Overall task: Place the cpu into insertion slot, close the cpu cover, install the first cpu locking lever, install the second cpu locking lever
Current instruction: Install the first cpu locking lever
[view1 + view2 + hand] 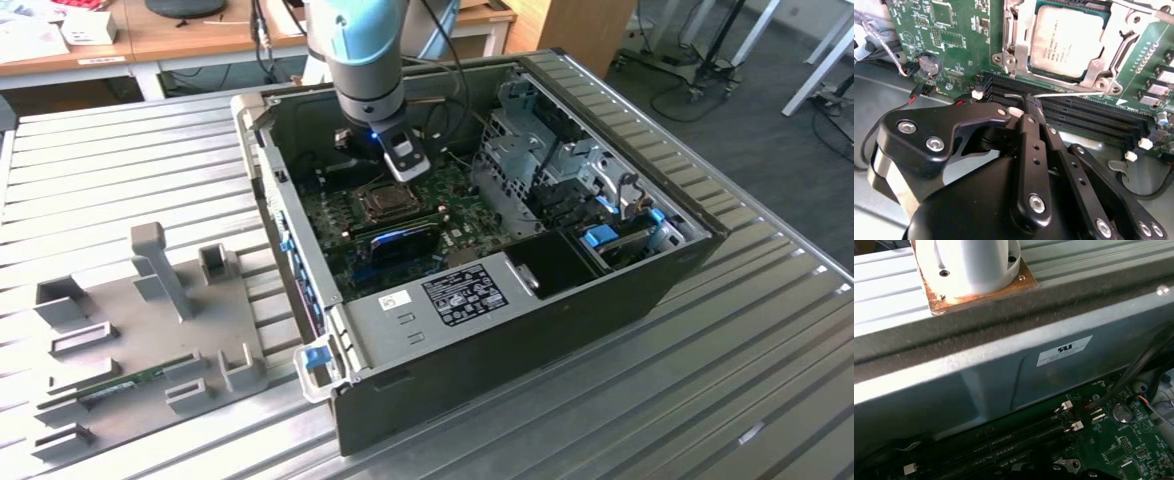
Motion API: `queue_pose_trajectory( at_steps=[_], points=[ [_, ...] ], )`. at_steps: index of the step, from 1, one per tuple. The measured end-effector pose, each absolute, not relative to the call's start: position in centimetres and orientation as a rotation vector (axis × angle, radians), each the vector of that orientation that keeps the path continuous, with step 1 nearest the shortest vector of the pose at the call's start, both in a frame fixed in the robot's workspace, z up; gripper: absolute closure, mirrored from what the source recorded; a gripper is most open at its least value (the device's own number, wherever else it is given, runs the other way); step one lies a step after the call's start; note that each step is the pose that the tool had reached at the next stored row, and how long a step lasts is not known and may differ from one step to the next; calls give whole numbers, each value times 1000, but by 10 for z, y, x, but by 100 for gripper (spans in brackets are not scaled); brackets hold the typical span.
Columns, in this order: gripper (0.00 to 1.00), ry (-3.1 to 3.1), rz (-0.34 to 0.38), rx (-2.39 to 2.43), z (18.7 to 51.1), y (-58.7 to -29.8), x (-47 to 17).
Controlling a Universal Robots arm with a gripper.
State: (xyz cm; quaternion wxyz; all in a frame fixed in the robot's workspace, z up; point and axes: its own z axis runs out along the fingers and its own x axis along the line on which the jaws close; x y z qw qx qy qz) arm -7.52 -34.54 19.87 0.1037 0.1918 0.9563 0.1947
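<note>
Since my gripper looks pinched on a thin locking lever at the cpu's 6 o'clock, I'd worry it slips and scrapes the memory slots.

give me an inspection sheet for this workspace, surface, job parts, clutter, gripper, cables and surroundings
Surface: ribbed metal table carrying an open computer case.
Job's things: cpu seated in the insertion slot; cpu cover lies over its edges.
Clutter: grey fixture tray with upright blocks, at the exterior view's left.
Gripper: gripper shut, tips beside the black memory slots, touching a thin metal lever.
Cables: red and black wires near the coin battery.
Surroundings: wooden desks behind.
</note>
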Motion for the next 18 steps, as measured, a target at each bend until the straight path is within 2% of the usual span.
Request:
queue_pose_trajectory(
  at_steps=[18],
  points=[
    [90, 2822, 570, 566, 182, -346, -74]
  ],
)
